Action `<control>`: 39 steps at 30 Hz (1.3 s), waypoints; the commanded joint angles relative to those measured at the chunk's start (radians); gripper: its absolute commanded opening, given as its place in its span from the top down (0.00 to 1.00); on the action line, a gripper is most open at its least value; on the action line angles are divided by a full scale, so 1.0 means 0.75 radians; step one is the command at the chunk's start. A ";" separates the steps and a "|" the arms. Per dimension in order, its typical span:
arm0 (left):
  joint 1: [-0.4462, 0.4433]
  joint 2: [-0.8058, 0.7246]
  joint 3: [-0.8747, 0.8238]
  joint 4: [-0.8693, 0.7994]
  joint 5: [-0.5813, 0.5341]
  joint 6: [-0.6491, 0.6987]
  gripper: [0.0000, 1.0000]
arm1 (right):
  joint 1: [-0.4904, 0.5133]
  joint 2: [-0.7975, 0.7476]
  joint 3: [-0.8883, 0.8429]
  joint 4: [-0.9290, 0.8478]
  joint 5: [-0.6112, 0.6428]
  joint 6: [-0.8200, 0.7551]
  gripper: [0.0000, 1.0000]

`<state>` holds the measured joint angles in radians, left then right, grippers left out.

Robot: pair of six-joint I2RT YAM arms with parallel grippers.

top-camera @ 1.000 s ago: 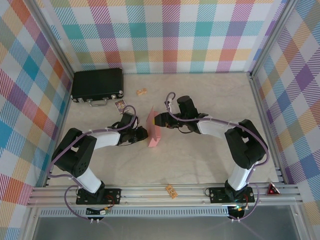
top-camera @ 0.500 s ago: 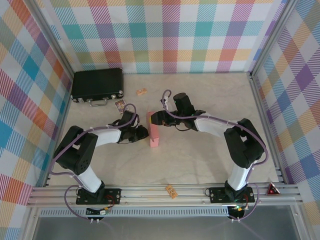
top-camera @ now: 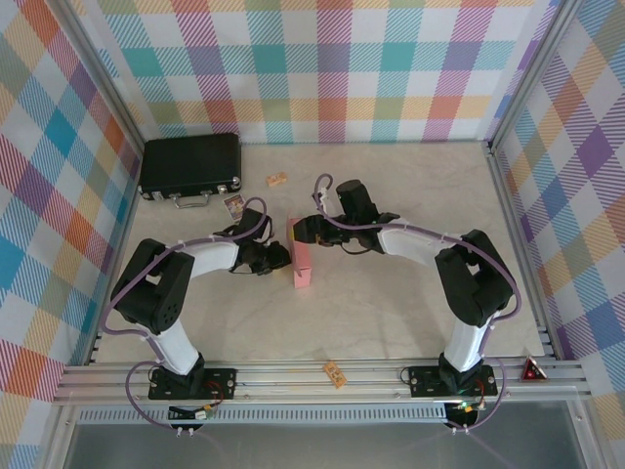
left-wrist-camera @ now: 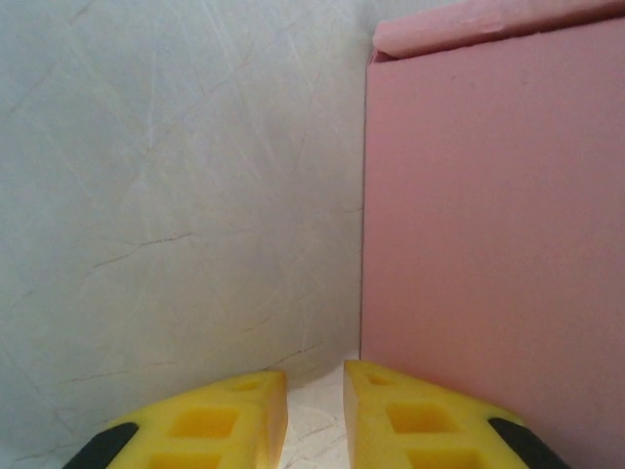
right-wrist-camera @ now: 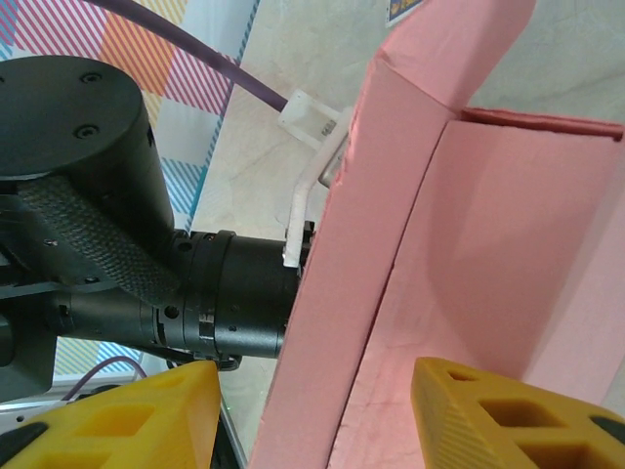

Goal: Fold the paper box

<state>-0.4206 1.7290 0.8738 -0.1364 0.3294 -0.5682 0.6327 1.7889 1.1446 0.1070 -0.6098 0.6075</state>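
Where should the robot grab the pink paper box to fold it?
On the paper box, probably pinch the thin upright wall across its thickness, coming from the right arm's side. It stands tall and flat between the open fingers of the right hand, while the whole box looks too wide to pinch.

Bright, even light with soft, faint shadows; the wrist close-ups are slightly out of focus.

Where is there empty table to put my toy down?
The biggest bare table is back right, between the right arm and the checked walls. More lies in front of the paper box, between the arm bases. It's crowded at the box, where the left gripper and right gripper meet, and by the black case.
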 commanded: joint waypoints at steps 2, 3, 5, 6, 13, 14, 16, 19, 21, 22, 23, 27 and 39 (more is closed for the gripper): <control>-0.005 0.100 0.056 0.181 0.011 0.037 0.73 | 0.009 -0.059 0.068 -0.086 0.073 -0.075 0.45; -0.001 0.097 0.069 0.166 0.005 0.041 0.73 | 0.009 -0.075 0.073 -0.107 0.100 -0.086 0.44; 0.007 0.090 0.094 0.126 -0.010 0.058 0.72 | 0.007 -0.110 0.081 -0.161 0.166 -0.109 0.44; 0.010 0.085 0.112 0.104 -0.019 0.069 0.72 | 0.007 -0.126 0.081 -0.188 0.206 -0.121 0.43; 0.021 0.027 0.161 0.006 -0.103 0.094 0.70 | -0.007 -0.194 0.051 -0.311 0.379 -0.153 0.43; 0.023 0.017 0.162 -0.002 -0.123 0.093 0.70 | -0.009 -0.194 0.050 -0.338 0.408 -0.152 0.43; 0.023 -0.001 0.159 -0.017 -0.164 0.090 0.70 | -0.011 -0.189 0.037 -0.390 0.468 -0.149 0.45; 0.023 -0.028 0.157 -0.047 -0.227 0.081 0.70 | -0.010 -0.178 -0.002 -0.426 0.514 -0.145 0.48; 0.023 -0.037 0.158 -0.063 -0.256 0.079 0.71 | -0.009 -0.167 -0.031 -0.440 0.524 -0.139 0.50; 0.023 -0.039 0.157 -0.065 -0.257 0.078 0.71 | -0.010 -0.161 -0.049 -0.441 0.523 -0.132 0.51; 0.023 -0.036 0.162 -0.065 -0.252 0.080 0.71 | -0.007 -0.155 -0.066 -0.442 0.523 -0.125 0.51; 0.023 0.007 0.204 -0.043 -0.171 0.101 0.73 | 0.018 -0.128 -0.131 -0.429 0.529 -0.109 0.54; 0.023 0.245 0.470 -0.073 0.082 0.209 0.73 | 0.129 -0.061 -0.247 -0.247 0.467 0.007 0.59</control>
<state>-0.4099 1.8790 1.1786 -0.1596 0.3157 -0.4515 0.7151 1.7294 0.9737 -0.1497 -0.2287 0.5701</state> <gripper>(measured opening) 0.269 0.416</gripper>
